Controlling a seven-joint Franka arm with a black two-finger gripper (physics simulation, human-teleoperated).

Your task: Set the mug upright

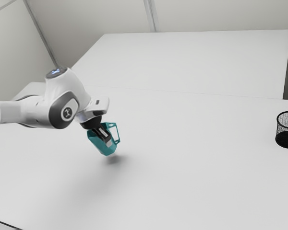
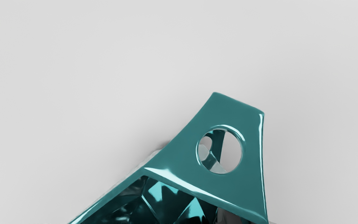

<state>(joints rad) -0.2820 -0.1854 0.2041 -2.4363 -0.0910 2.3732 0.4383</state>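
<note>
Two-finger gripper [image 1: 107,141] is clamping the faceted teal mug [image 1: 98,143], fingers closed against its body, and is holding it tilted, apparently just above the white table [image 1: 192,172]; righting and setting down are remaining.

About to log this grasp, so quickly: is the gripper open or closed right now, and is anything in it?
Gripper: closed on the teal mug, holding it tilted above the table.
</note>
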